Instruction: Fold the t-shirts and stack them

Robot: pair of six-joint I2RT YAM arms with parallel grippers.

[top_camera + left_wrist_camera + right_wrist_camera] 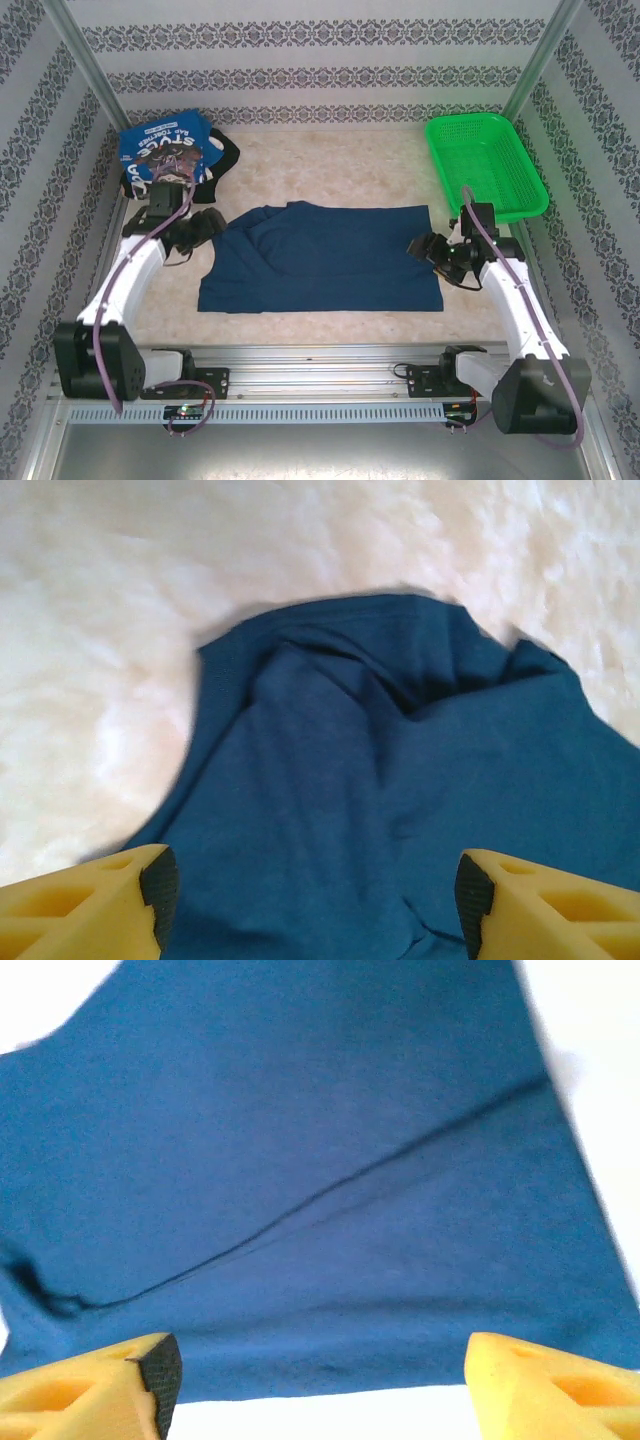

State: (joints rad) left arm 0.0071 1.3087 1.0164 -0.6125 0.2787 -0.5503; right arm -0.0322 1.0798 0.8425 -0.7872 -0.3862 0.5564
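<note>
The blue t-shirt, crumpled at the far left corner of the table, carries white lettering seen from the top camera. A line of large capitals seems to begin "ST"; the rest is creased and cannot be read for sure. A smaller line beside it may end in "TOGETHER".

Bright even light, soft shadows; both wrist views blurred, the table blown out white

White arms, black joints — purple cables (yellow fingers).
</note>
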